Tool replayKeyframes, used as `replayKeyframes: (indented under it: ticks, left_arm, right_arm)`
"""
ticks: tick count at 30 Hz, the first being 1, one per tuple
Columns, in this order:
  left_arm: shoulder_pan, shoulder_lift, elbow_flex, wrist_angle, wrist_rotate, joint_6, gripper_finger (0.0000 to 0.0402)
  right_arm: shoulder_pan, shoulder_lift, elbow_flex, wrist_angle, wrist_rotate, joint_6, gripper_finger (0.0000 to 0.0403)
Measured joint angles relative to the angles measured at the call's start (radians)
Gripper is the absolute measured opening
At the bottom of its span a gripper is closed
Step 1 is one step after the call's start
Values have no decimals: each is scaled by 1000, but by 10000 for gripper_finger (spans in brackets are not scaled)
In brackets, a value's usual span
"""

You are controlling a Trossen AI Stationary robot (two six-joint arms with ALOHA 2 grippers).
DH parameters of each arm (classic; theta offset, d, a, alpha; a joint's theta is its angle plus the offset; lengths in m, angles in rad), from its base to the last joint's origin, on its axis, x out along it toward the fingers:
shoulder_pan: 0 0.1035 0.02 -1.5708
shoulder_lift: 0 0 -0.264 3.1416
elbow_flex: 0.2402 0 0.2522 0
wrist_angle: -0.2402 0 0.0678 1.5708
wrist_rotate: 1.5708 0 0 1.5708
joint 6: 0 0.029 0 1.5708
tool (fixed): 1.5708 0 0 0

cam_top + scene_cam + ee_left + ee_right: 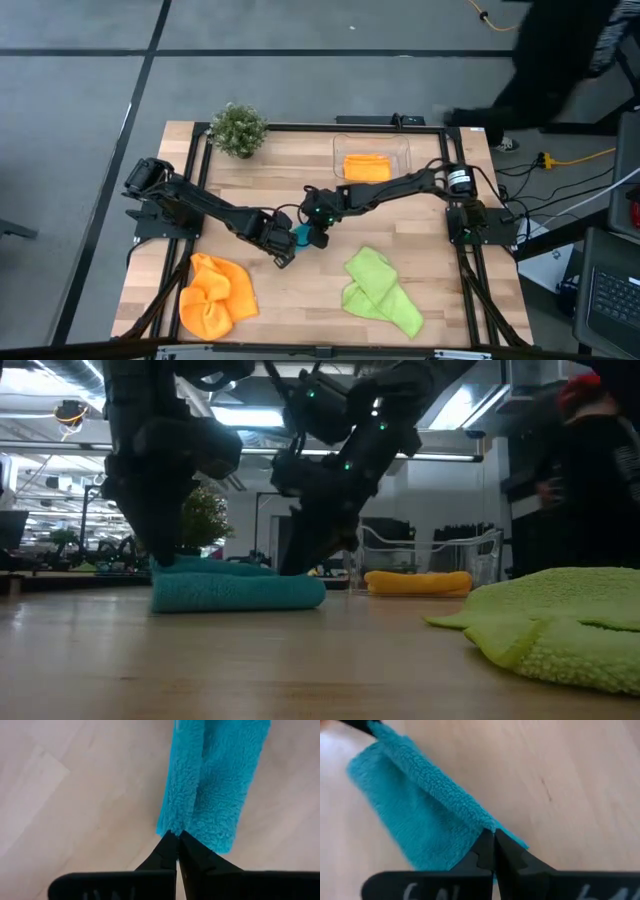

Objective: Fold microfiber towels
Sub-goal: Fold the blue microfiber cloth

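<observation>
Both jaws pinched shut on opposite ends of teal towel (301,236), bare wood around it

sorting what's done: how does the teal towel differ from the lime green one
The teal towel is folded into a narrow, layered strip; the lime green towel lies loose and rumpled. Both shut grippers, left gripper and right gripper, pinch the teal towel's ends; nothing touches the green one. Both are fuzzy cloths on the table.

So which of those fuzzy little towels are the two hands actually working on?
The teal blue fuzzy towel at mid-table: the left hand and right hand meet there, each pinching an end. The orange and lime green ones lie untouched.
</observation>
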Motion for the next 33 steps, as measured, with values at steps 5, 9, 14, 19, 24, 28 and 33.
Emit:
replayKeyframes:
  ticks: [5,9,14,19,24,28,33]
  left_arm:
    - [0,14,-2,4,-48,15,0]
    - [0,42,-12,12,-39,18,7]
    - [-6,70,-12,29,-2,23,49]
    - [-5,76,-13,12,-2,23,99]
    - [0,68,-13,1,5,23,132]
    - [0,68,-13,-17,70,27,142]
    - [-6,30,-13,-29,100,27,143]
  right_arm:
    - [0,27,0,30,49,-4,10]
    - [0,28,0,32,52,-1,22]
    - [0,28,0,33,44,0,29]
    - [0,28,0,32,44,-16,31]
    - [-5,24,0,32,17,-26,32]
    - [-12,18,1,31,2,-26,33]
    - [-19,17,24,-5,-43,-42,33]
